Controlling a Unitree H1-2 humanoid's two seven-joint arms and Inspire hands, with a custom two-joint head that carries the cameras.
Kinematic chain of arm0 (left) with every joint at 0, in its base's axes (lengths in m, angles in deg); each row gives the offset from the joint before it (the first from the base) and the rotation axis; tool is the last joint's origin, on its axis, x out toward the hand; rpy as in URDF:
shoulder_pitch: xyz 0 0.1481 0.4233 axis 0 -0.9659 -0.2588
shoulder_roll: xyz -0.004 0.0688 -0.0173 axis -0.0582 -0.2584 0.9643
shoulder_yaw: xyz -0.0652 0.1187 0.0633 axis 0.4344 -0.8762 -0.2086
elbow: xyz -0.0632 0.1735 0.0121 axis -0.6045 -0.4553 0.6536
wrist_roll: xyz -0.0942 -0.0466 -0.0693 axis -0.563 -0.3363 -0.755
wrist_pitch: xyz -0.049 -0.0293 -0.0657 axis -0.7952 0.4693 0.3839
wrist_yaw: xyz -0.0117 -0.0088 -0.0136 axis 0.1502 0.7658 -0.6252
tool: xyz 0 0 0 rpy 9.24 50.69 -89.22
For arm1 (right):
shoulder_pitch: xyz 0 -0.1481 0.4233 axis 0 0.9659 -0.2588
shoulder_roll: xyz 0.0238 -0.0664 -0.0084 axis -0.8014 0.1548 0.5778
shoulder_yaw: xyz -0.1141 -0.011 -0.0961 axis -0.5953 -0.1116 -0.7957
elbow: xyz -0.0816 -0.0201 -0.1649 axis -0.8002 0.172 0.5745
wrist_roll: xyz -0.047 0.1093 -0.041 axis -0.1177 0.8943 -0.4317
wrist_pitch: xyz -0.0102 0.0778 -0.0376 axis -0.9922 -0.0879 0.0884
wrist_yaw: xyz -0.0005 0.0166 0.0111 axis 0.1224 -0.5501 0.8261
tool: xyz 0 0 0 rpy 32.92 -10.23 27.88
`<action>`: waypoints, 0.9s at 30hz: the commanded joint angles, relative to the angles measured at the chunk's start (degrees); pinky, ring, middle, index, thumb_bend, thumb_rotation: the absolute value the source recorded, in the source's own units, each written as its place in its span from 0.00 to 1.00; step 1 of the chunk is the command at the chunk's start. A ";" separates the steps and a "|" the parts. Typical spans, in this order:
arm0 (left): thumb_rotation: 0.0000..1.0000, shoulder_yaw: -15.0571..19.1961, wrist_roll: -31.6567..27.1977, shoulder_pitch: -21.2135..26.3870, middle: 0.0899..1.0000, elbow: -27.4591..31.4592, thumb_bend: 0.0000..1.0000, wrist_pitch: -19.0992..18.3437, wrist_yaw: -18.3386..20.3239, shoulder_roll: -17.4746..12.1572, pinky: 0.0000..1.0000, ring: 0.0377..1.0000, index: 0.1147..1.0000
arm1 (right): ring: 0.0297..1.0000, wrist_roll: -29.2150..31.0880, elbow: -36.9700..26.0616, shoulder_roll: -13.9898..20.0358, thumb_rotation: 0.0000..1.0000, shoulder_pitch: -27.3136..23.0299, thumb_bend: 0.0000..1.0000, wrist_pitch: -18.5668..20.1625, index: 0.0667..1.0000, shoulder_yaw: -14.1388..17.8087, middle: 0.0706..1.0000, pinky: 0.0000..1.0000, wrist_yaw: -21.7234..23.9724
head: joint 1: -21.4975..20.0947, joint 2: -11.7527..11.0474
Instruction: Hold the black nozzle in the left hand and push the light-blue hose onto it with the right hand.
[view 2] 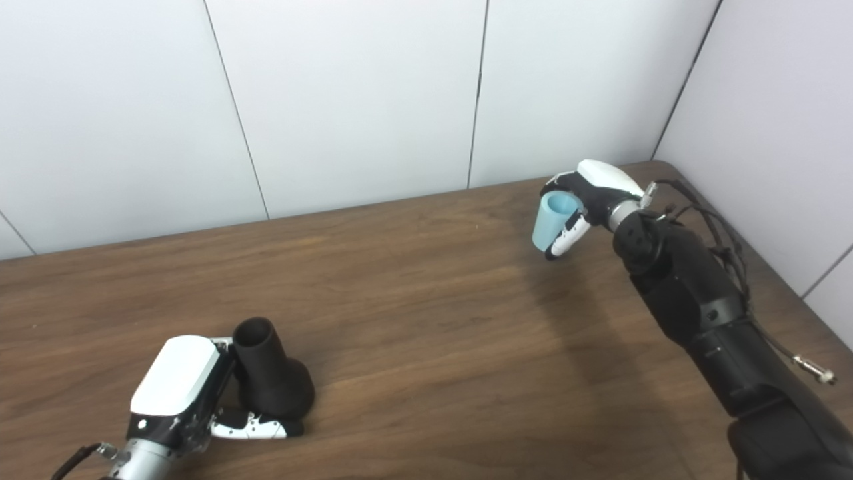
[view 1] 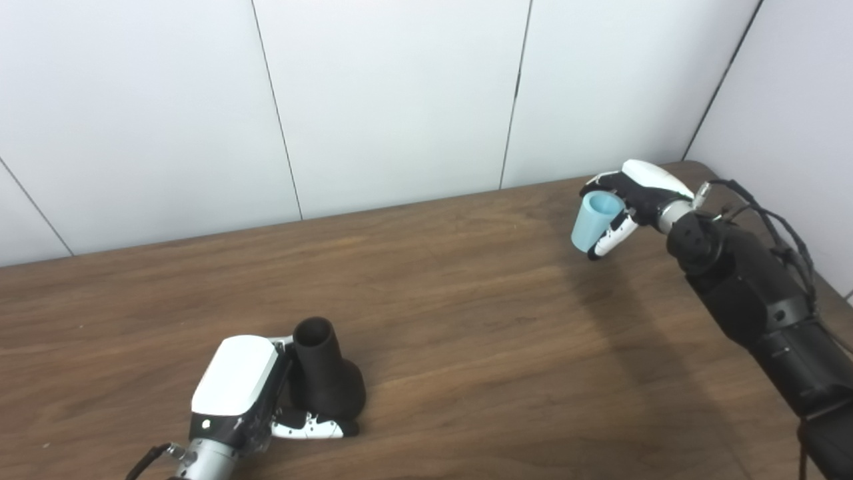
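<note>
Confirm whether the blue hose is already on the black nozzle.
No: the light-blue hose sits in the right robot hand, far from the black nozzle.

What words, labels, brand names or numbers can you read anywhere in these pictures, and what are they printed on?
None can be read.
black nozzle: plain, no marking.
light-blue hose: plain, no marking.
left hand: white shell with one small light dot, no lettering.
right hand: no lettering shows.
table and wall panels: bare of text.

Robotics lab test cell, bare wood-grain table (view 1: 466, 300), plain white panelled walls (view 1: 386, 100) meeting at a corner, exposed cabling (view 1: 780, 227) on the robot arm
</note>
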 commanded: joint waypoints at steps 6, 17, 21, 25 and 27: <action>0.00 -0.39 0.27 -1.75 0.36 -0.61 0.52 -0.68 3.11 -1.41 0.36 0.42 0.47 | 0.70 0.39 -1.40 1.55 0.05 -2.51 0.88 -0.17 0.71 0.93 0.72 0.68 -1.43 | -0.06 0.12; 0.00 -0.53 0.47 -1.80 0.35 -0.80 0.52 -0.51 2.80 -1.32 0.33 0.39 0.46 | 0.37 -0.52 -1.83 0.87 0.00 -1.61 0.51 -3.24 0.51 1.19 0.46 0.37 -7.60 | -0.17 0.26; 0.00 -0.65 0.39 -1.88 0.36 -0.66 0.52 -0.65 3.19 -1.25 0.35 0.41 0.46 | 0.38 -0.46 -2.85 0.78 0.00 -1.06 0.51 -3.04 0.49 1.47 0.48 0.39 -8.44 | 0.08 0.30; 0.00 -0.78 0.74 -2.05 0.35 -0.58 0.52 -0.53 2.64 -1.10 0.32 0.38 0.46 | 0.40 -0.59 -4.08 0.78 0.00 -0.32 0.50 -3.39 0.46 1.56 0.48 0.34 -9.43 | 0.48 0.50; 0.00 -0.72 0.69 -2.05 0.35 -0.66 0.52 -0.58 2.52 -1.01 0.31 0.37 0.46 | 0.40 -0.51 -5.80 0.65 0.00 0.22 0.50 -2.82 0.46 1.57 0.48 0.32 -8.98 | 0.59 0.54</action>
